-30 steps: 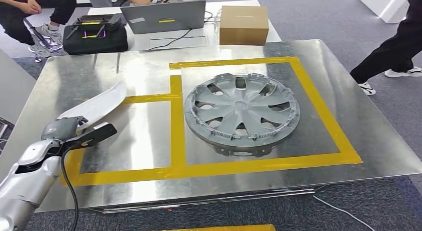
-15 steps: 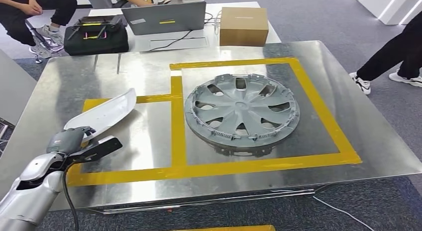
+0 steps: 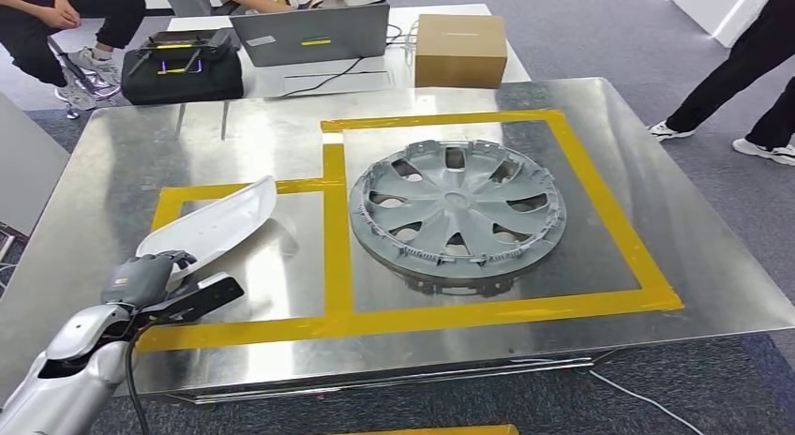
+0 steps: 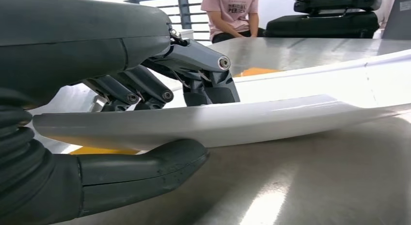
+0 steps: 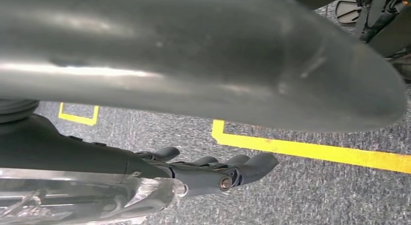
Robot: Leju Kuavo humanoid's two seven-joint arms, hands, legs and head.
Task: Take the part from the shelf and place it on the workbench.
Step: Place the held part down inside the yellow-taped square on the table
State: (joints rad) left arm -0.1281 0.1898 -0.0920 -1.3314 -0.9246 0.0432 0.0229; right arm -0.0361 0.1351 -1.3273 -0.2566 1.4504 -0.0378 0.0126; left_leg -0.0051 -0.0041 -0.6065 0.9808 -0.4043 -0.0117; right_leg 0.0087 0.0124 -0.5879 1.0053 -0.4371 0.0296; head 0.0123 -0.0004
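The part is a long, curved white panel (image 3: 211,224). My left hand (image 3: 155,283) grips its near end and holds it low over the left yellow-taped box of the metal workbench (image 3: 112,163). In the left wrist view the panel (image 4: 232,123) runs between the thumb (image 4: 145,169) underneath and the dark fingers (image 4: 194,70) on top. Whether its far end touches the bench I cannot tell. My right hand (image 5: 218,171) hangs over grey carpet, fingers stretched out and holding nothing.
A grey wheel cover (image 3: 457,208) lies in the right taped box, across a yellow tape strip (image 3: 336,238) from the panel. Behind the bench a table carries a laptop (image 3: 309,32), a cardboard box (image 3: 460,48) and a black case (image 3: 180,65). A person's legs (image 3: 741,79) stand at the right.
My left hand has carried the white panel to the right and further over the left taped box. The person at the right has shifted their legs.
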